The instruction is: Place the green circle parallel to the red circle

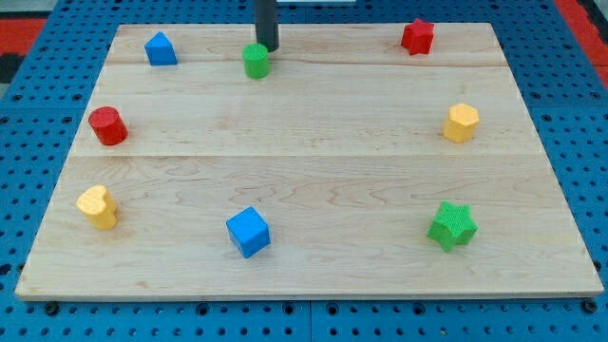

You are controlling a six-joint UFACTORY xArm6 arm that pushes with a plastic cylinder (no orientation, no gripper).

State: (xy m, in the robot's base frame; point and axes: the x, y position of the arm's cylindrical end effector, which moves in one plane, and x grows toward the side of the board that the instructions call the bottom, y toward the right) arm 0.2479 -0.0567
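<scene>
Near the frame's top centre, the rod's tip (270, 48) sits just above-right of the green circle (256, 61), touching or nearly so; no fingers on this rod; red circle (108, 125) lies lower left, so the push runs downward

The middle of the tabletop (313, 152) lay open, with blocks only round its edges. My tip (269, 48) stood just behind the green circle (256, 60) near the view's top. Between that block and the red circle (108, 125) at the view's left nothing stood; the blue triangular block (161, 48) sat above that line.
</scene>
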